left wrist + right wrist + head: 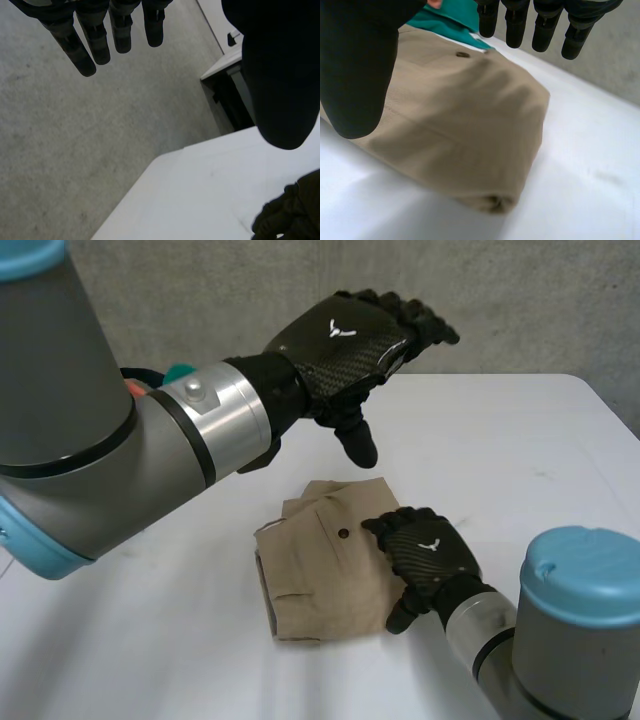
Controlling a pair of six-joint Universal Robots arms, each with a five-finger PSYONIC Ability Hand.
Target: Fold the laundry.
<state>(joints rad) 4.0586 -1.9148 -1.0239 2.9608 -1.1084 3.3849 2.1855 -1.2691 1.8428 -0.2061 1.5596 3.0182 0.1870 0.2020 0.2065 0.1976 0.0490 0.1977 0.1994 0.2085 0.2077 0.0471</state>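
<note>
My left hand [345,340] hangs in the air behind the folded khaki garment [318,575], fingers loose and holding nothing (parked out of the way, I'd guess). The garment sits as a compact bundle on the white table [540,440], button facing up. My right hand [428,552] hovers above its right edge, fingers straight, not gripping.

No words, numbers or brand names could be read anywhere. The only sign was a small white winged emblem [342,329] on the back of the left hand [352,352], with a matching mark [430,545] on the back of the right hand [424,562].
</note>
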